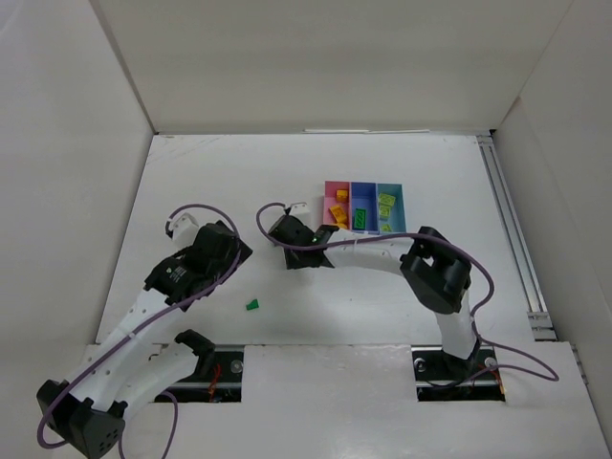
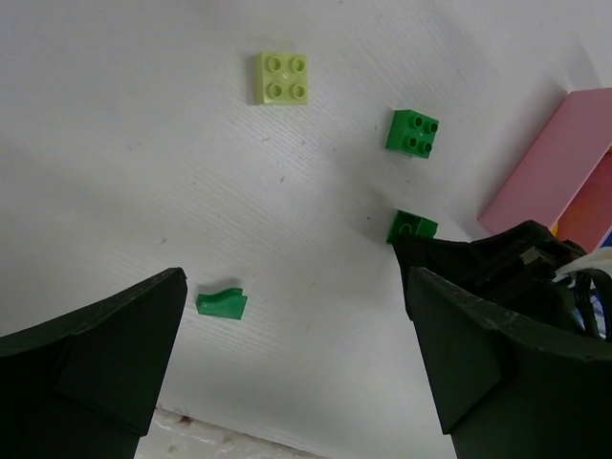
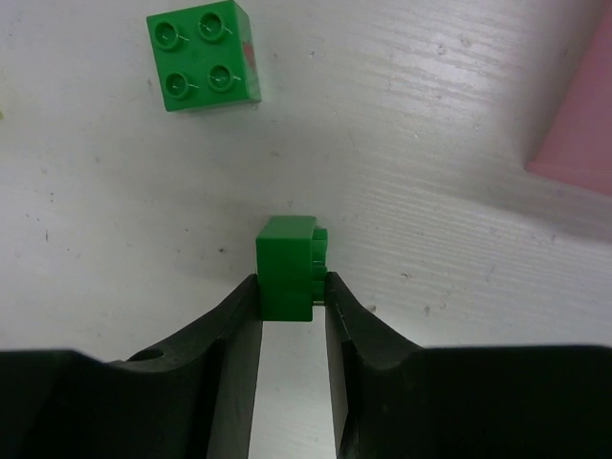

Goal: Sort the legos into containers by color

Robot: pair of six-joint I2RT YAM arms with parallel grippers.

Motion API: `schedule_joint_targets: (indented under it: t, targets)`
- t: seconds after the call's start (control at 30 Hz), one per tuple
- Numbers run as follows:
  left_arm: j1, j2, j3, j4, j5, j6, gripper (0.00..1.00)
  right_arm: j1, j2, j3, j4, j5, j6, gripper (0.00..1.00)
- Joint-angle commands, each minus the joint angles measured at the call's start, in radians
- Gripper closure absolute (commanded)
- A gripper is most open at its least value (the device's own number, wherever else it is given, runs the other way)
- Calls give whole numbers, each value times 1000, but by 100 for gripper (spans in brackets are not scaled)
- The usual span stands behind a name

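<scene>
My right gripper (image 3: 292,292) is shut on a dark green lego (image 3: 287,263) that rests on the table just left of the pink container (image 3: 579,124). It is hidden in the top view (image 1: 285,234). A second dark green lego (image 3: 206,57) lies studs up beyond it. My left gripper (image 2: 296,282) is open and empty above the table. A small curved green lego (image 2: 222,303) lies by its left finger and also shows in the top view (image 1: 252,304). A pale lime lego (image 2: 282,76) lies farther off. The pink (image 1: 328,188), medium blue (image 1: 361,188) and light blue (image 1: 404,206) containers hold orange, green and lime legos.
White walls enclose the table on the left, back and right. A metal rail (image 1: 512,239) runs along the right side. The right arm's elbow (image 1: 435,273) stands in front of the containers. Purple cables loop over both arms.
</scene>
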Motion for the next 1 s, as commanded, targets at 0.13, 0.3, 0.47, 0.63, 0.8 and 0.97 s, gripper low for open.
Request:
schedule_joint_targets:
  t: [0.13, 0.3, 0.47, 0.63, 0.8, 0.97]
  targets:
    - [7, 97, 37, 158, 39, 117, 0, -21, -256, -42, -41, 59, -25, 77]
    - [7, 258, 75, 296, 100, 226, 0, -133, -423, -133, -75, 86, -48, 77]
    - [7, 390, 118, 403, 143, 293, 0, -280, -457, -180, -99, 86, -100, 77]
    - [7, 546, 190, 434, 143, 327, 0, -362, -413, -156, -108, 75, -132, 75]
    - [7, 660, 236, 446, 152, 338, 0, -397, -379, -138, -139, 89, -123, 60]
    - [7, 744, 272, 466, 152, 349, 0, -408, -370, -116, -159, 98, -123, 30]
